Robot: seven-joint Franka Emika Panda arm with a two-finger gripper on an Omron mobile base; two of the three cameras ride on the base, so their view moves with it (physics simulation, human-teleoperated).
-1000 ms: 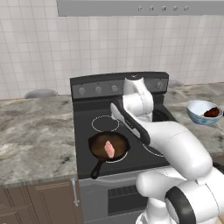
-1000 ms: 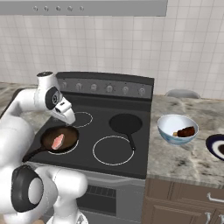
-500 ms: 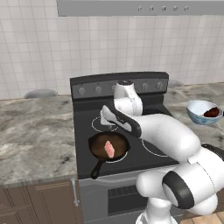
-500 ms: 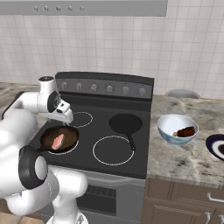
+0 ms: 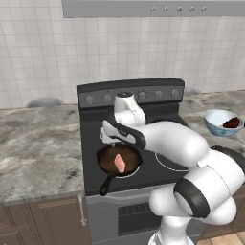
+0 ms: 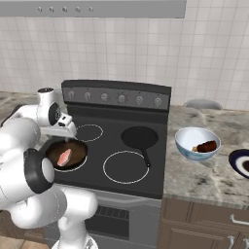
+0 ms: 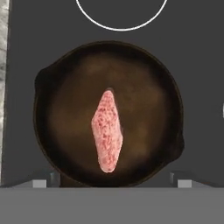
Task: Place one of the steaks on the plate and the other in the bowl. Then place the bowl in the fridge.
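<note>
We hold our gripper above the brown skillet on the stove, jaws spread wide with nothing between them. The pink steak lies at the skillet's centre, long axis running twelve to six in the hand view. At three o'clock from the stove, the bowl holds the dark steak; the plate sits further right.
</note>
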